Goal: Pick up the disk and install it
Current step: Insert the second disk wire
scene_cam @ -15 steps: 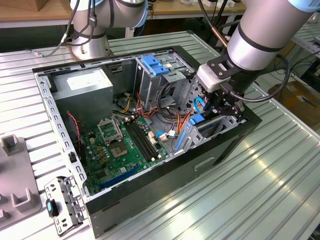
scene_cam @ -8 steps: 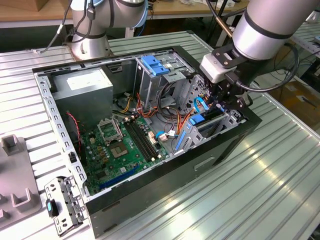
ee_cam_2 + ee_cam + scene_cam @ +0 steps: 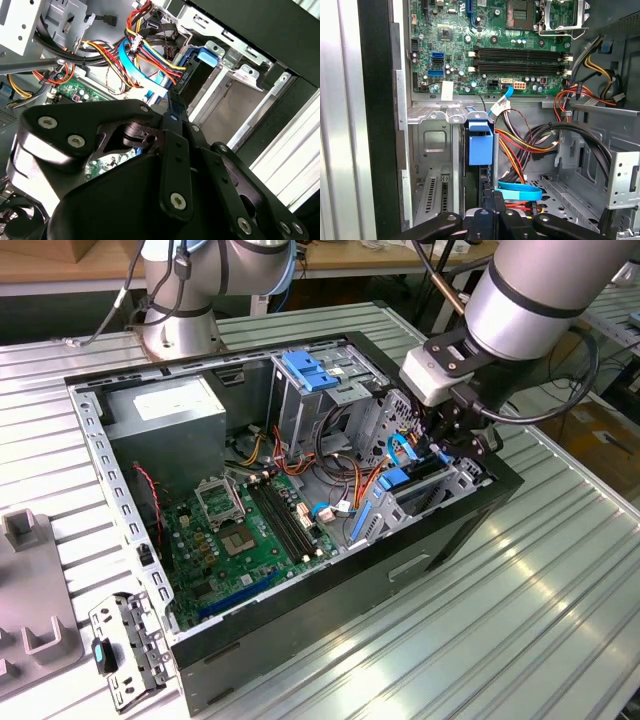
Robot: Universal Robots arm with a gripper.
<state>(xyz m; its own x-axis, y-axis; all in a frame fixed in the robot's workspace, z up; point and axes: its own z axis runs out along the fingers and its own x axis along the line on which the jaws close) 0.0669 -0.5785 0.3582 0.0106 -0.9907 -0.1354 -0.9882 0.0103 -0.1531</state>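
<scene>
The disk [image 3: 397,483] stands on edge in the metal drive bay [image 3: 440,495] at the front corner of the open computer case, on the exterior view's right. Its bright blue carrier [image 3: 480,142] and dark body [image 3: 192,80] show in both wrist views, set between the bay's metal walls. My gripper [image 3: 441,454] reaches down into the case right above it. In the first wrist view the black fingers [image 3: 485,212] meet on the disk's thin dark edge, so the gripper [image 3: 492,200] is shut on the disk. One finger [image 3: 172,112] lies along the disk body.
Red, yellow and orange wire bundles [image 3: 520,150] and a flat blue cable [image 3: 520,192] crowd the space beside the bay. A tall metal cage with a blue latch [image 3: 305,370], the power supply [image 3: 165,415] and the green motherboard [image 3: 240,530] occupy the case. A grey fixture [image 3: 30,590] and a loose bracket [image 3: 125,645] lie outside.
</scene>
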